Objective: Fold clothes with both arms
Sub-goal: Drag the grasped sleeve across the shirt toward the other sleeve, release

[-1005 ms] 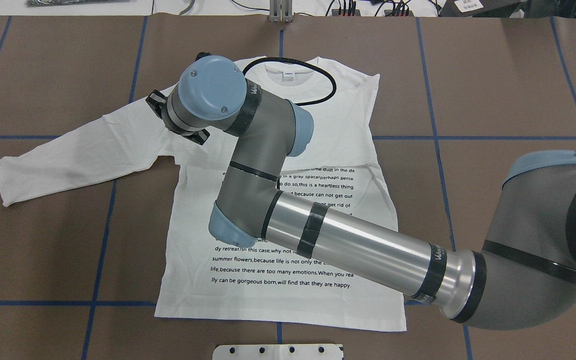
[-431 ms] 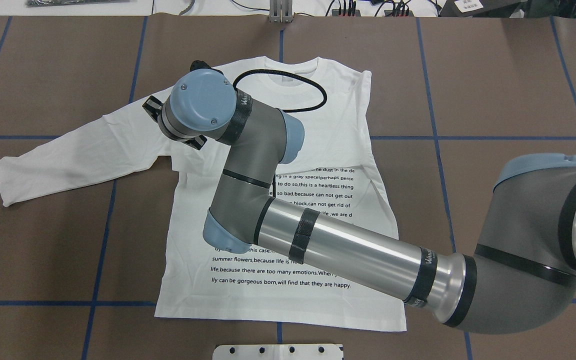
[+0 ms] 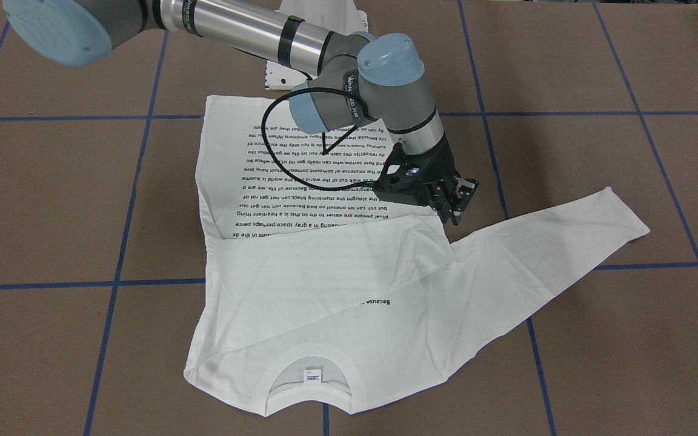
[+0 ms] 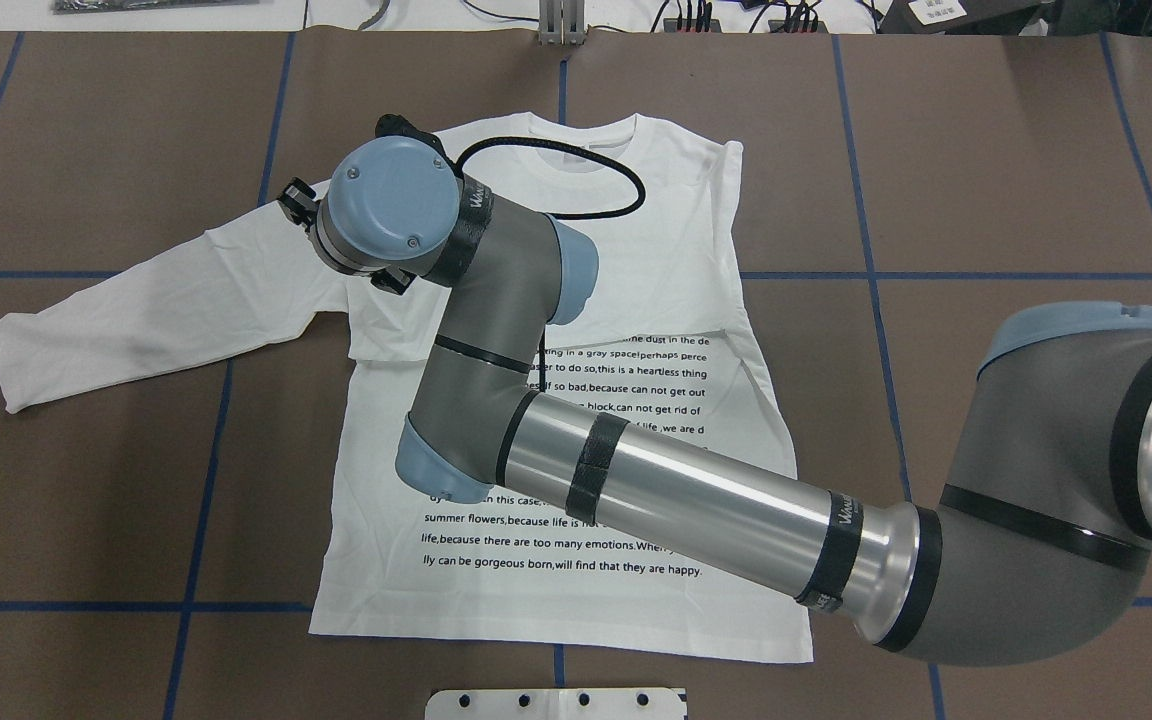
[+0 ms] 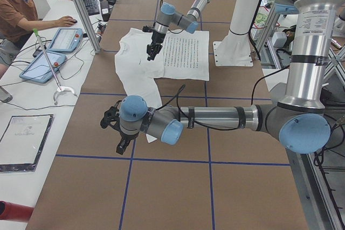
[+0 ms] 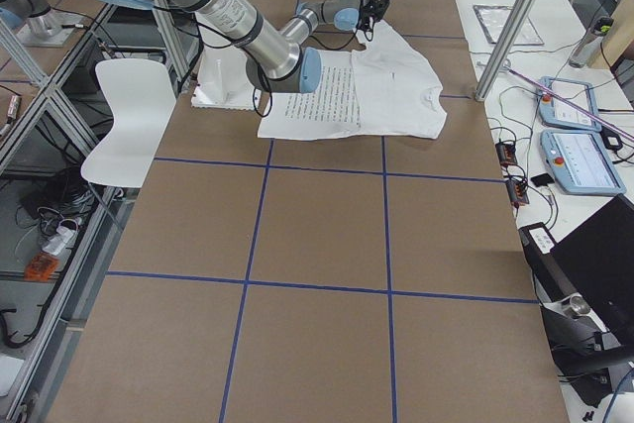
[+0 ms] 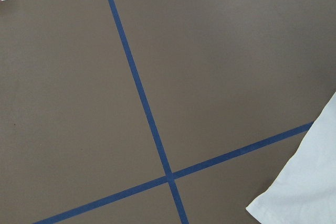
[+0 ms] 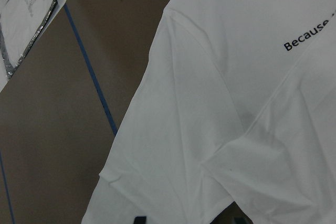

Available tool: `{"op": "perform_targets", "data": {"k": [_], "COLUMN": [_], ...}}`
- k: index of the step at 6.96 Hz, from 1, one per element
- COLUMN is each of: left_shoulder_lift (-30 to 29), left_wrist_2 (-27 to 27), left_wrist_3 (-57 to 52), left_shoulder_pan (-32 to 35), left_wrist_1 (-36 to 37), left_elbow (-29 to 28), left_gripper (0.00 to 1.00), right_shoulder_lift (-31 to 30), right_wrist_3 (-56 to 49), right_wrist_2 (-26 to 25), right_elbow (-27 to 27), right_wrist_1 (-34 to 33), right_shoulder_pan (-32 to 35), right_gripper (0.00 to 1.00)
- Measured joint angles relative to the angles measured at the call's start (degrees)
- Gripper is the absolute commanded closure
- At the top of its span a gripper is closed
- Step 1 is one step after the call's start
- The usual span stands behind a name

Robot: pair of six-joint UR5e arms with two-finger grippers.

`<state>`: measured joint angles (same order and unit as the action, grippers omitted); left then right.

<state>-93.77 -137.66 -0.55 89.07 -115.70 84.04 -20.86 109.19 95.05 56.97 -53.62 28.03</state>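
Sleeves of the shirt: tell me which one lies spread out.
The sleeve on the robot's left, stretched across the brown table; the other is folded in over the shirt body.

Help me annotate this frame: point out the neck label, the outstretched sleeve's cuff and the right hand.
neck label (image 3: pixel 312 376), front-facing view, centre of the tag.
sleeve cuff (image 3: pixel 624 213), front-facing view, middle of the sleeve's end.
right hand (image 3: pixel 457 204), front-facing view, midway between its fingertips.
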Motion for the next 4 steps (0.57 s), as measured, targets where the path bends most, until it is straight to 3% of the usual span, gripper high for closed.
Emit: {"op": "perform_targets", "data": {"k": [2, 4], "left_shoulder_lift": [-0.1, 0.1], "left_wrist_2": [-0.1, -1.1], "left_wrist_3": [8.4, 22.1], "left_shoulder_pan": [-4.5, -12.0], "left_wrist_1": [-6.5, -16.8], "left_elbow": [-3.8, -8.9], "left_gripper": [0.02, 0.02], "right_shoulder_lift": [-6.5, -18.2], "right_wrist_3": [0.2, 0.0], "right_wrist_2": [0.3, 4.2], "right_elbow": [7.4, 18.6], "right_wrist_1": [-0.4, -0.5], "right_shoulder_pan": [2.2, 6.3], "right_gripper": [0.01, 0.01]}}
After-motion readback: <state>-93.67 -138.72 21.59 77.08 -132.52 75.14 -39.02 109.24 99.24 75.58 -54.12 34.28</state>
